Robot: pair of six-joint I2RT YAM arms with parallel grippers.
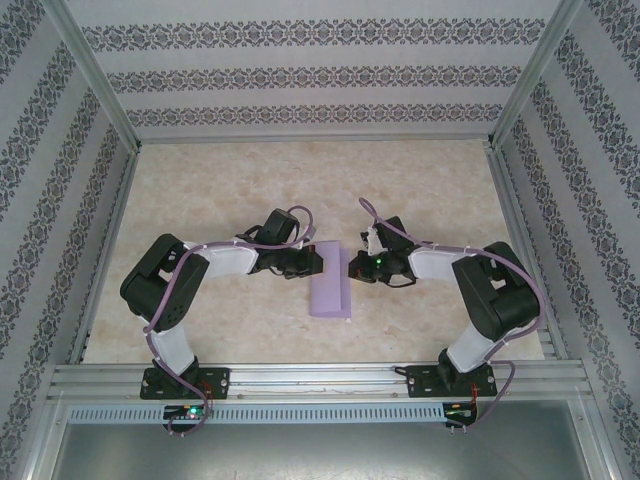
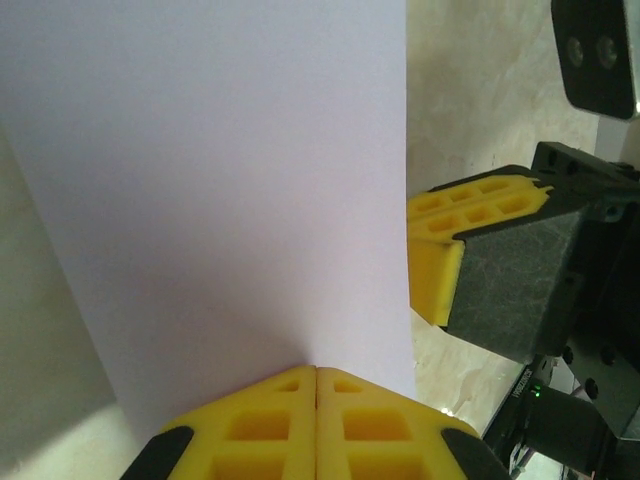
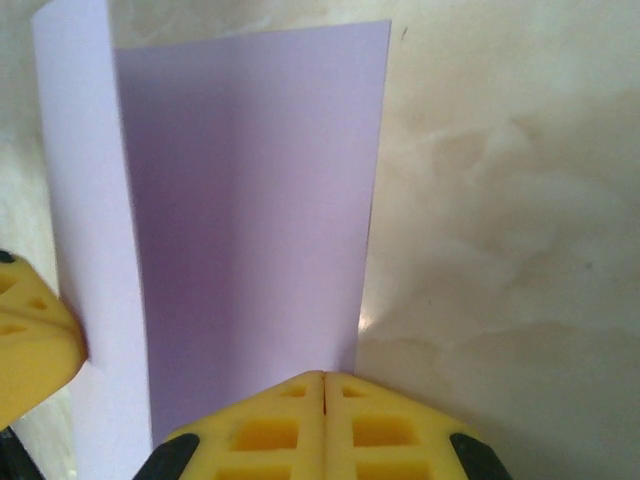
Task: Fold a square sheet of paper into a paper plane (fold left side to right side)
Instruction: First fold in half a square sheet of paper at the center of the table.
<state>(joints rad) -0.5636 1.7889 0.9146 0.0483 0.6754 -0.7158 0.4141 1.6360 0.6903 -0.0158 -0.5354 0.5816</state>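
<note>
**Both grippers clamped shut, lilac sheet half stood up between them**

So the left gripper (image 2: 316, 372) is sitting with its two yellow fingers pressed flat together, no gap at all. The tips are butting right up against the square sheet of paper (image 1: 333, 295) on the sheet's left side. In the left wrist view the paper is rising straight off the fingertips and spreading across most of the frame. I can't tell whether any paper is actually nipped between the fingers or whether they're just leaning on it.

The right gripper (image 3: 322, 378) is doing much the same at the sheet's right edge. Its fingers are fully together with the tips meeting the lilac edge. Again, I can't make out if it's pinching or only pressing.

In the overhead view the sheet is showing as a narrow strip, with its long side running away from the arm bases. Its left part is standing up off the rest. In the right wrist view that part is reading as a paler strip, with a darker lilac panel beside it. One yellow finger of the left gripper is touching the outer face of the raised part.

Further out, the left arm (image 1: 215, 262) and right arm (image 1: 440, 262) are reaching in toward the sheet from either side. The marbled table (image 1: 420, 180) is lying under it.
</note>
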